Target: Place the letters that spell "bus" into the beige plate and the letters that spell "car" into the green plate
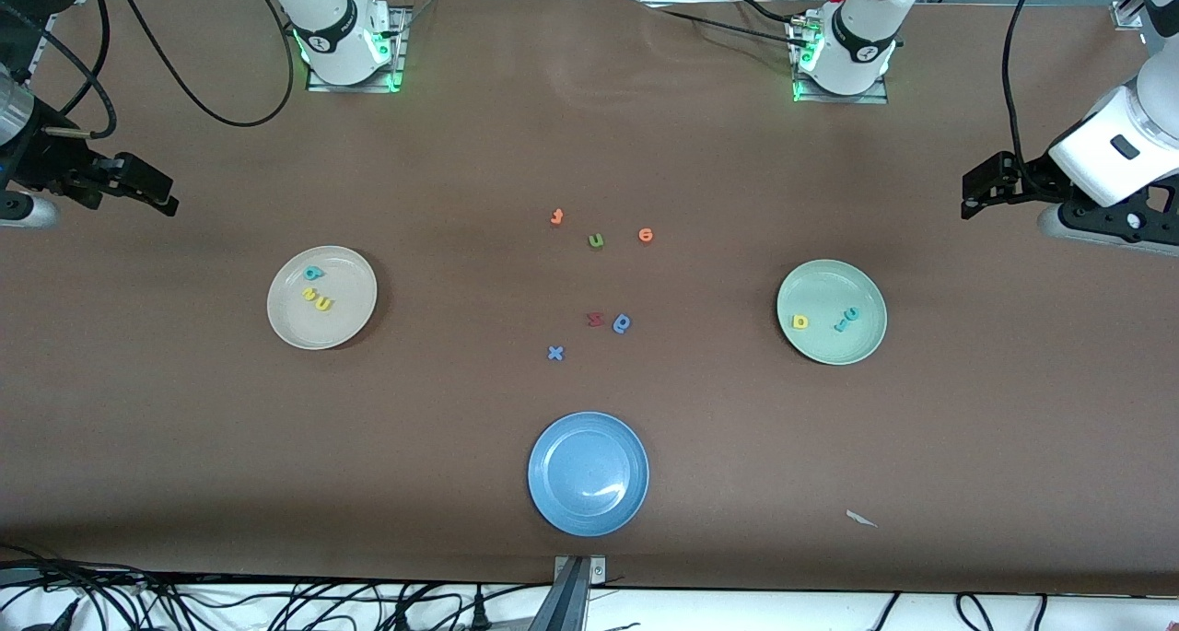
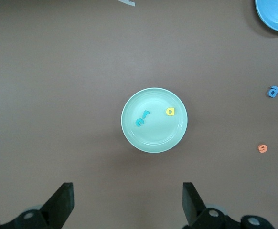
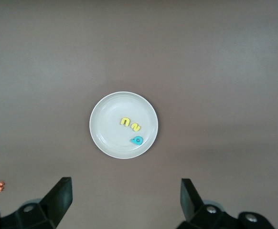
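Matte brown table [image 1: 589,134]; round beige plate [image 1: 285,322], green plate [image 1: 861,345] hold seemingly foam letters; both claws apart.

Three cameras: one high overview, two wrist views looking straight down.

The front camera looks from high across the table [image 1: 184,447] toward both arm bases, taking in all three plates. The left wrist camera hangs well above the green plate [image 2: 154,120], the right wrist camera above the beige plate [image 3: 123,125]; each shares its plate with the front view.
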`<state>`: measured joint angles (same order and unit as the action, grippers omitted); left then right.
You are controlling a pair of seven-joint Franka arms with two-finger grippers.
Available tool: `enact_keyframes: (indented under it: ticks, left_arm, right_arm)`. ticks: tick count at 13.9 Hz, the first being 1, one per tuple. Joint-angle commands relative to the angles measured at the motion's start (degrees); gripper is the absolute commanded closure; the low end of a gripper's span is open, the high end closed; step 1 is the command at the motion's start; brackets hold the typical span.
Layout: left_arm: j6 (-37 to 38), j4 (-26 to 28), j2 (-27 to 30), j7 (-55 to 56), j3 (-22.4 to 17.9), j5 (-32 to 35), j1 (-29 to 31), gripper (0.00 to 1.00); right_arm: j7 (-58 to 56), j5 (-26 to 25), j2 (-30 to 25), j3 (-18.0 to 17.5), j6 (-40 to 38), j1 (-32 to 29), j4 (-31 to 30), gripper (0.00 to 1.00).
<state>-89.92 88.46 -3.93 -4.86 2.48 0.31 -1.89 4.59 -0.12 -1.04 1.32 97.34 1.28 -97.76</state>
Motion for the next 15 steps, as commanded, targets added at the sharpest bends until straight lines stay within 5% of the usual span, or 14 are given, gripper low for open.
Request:
enact_keyframes:
  ticks: [1, 15]
  left_arm:
    - [0.89, -0.66, 0.32, -0.50, 0.07, -0.22, -0.04, 0.00]
    - [0.89, -0.66, 0.32, 0.03, 0.15, -0.22, -0.13, 0.00]
  right_arm:
    - [-0.99, 1.34, 1.64, -0.18, -1.45, -0.31, 2.65, 0.00]
    - [-0.73, 1.09, 2.09, -0.18, -1.72, -0.22, 3.45, 0.00]
